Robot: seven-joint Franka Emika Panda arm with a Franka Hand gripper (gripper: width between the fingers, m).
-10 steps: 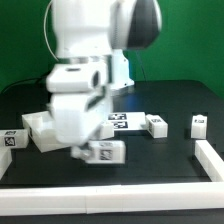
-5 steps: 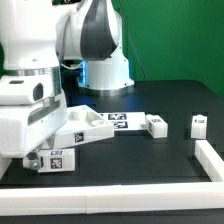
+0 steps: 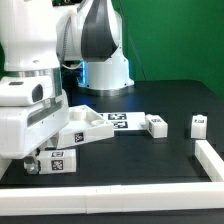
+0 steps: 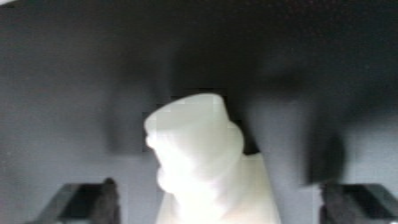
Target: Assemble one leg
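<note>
Evidently the leg [image 3: 60, 160] was down at the near corner of the black table [image 3: 140, 155], on the exterior view's left, tucked under the gripper [image 3: 44, 163] with its tag facing outward. In the wrist view it ran straight up the middle between the two fingers [image 4: 82, 200], yet dark gaps showed on either side. I could not tell whether the jaws were pinching it or only straddling it, nor whether it hung clear or sat on the table. It looked a light, stiff plastic block, smooth enough to slip or twist, so I judged the flat sides of its body the place to hold it, away from the peg end. Room was mixed: the low white wall [image 3: 120, 190] ran close along the front and up the exterior view's right side, and the white top [image 3: 92, 124] lay just behind the hand. A spare leg [image 3: 155, 123] and a second spare leg [image 3: 198, 124] stood well apart toward the right, with open black table in front of them
</note>
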